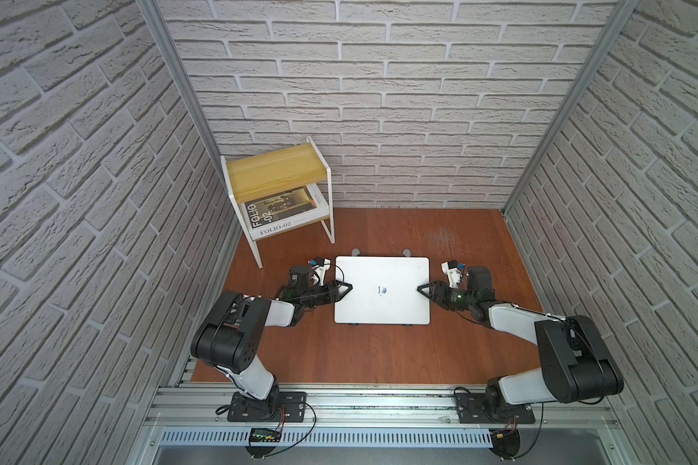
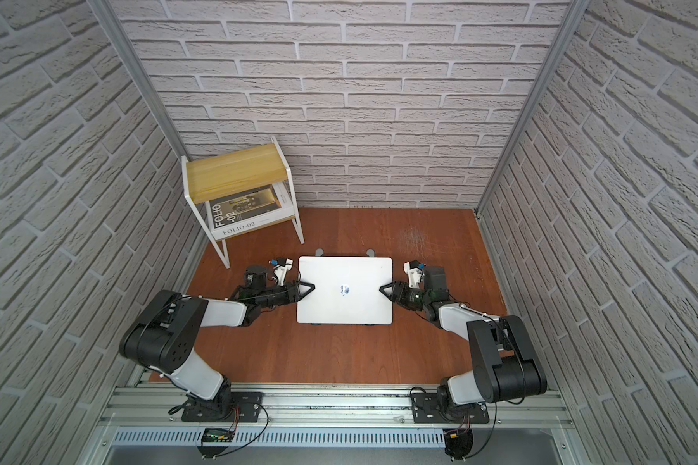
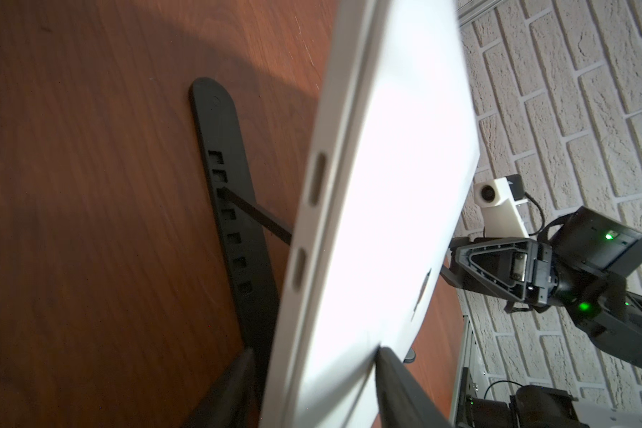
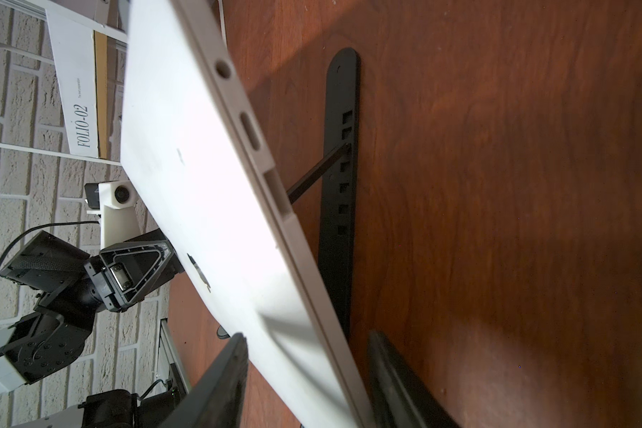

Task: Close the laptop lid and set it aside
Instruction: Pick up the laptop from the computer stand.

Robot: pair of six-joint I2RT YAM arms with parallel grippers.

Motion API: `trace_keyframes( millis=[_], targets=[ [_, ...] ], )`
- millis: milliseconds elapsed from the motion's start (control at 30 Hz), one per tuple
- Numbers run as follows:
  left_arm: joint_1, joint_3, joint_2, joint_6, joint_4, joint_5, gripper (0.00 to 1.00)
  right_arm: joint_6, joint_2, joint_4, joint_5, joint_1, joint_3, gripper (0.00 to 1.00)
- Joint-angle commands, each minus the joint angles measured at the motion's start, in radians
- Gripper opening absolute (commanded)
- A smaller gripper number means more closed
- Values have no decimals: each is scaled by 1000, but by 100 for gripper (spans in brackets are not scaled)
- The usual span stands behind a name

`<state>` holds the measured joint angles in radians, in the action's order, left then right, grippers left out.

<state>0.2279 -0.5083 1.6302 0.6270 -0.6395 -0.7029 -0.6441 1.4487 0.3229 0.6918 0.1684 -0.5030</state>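
Left wrist view shows the laptop [image 3: 386,222] shut and lying tilted on the stand [image 3: 223,178], held clear of the surface [image 3: 89,222] by the stand's thin strut [image 3: 256,218]. That clearance explains the grip. The left gripper [image 3: 314,352] reaches in from the stand's left side with one jaw above the laptop lid [image 3: 404,166] and one beneath the base, which would not be possible if the laptop lay flat.

The jaws stand apart with the laptop's edge between them. I cannot tell whether they are pressing on it yet.

Right wrist view shows the mirror image. The right gripper [image 4: 306,335] straddles the opposite edge from the stand's right side, and what looks like a thin gap remains beside the lower jaw, so contact there is also unclear.

In both top views the lid faces up, plain silver-white, with its shiny logo [image 1: 381,289] at the centre and no keyboard showing. I judge the closing step done.

The two grippers sit about level with the logo, roughly halfway along the stand's length. That placement is probably meant to keep the thin slab balanced when it is raised. The next move calls for an even squeeze from both sides, then a lift straight up off the stand before moving it aside. An uneven pull could twist the laptop or drag the stand along with it.
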Motion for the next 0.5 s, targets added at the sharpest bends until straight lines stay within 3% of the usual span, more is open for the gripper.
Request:
trace_keyframes(
  millis=[0, 233, 467],
  targets=[
    [2, -15, 19, -4, -6, 20, 50, -17, -3, 73, 41, 14, 3, 54],
    [3, -21, -7, -10, 25, 22, 40, -37, -28, 77, 49, 26, 0, 53],
    [-5, -22, -18, -13, 58, 29, 39, -56, -70, 62, 62, 29, -1, 52]
  ],
)
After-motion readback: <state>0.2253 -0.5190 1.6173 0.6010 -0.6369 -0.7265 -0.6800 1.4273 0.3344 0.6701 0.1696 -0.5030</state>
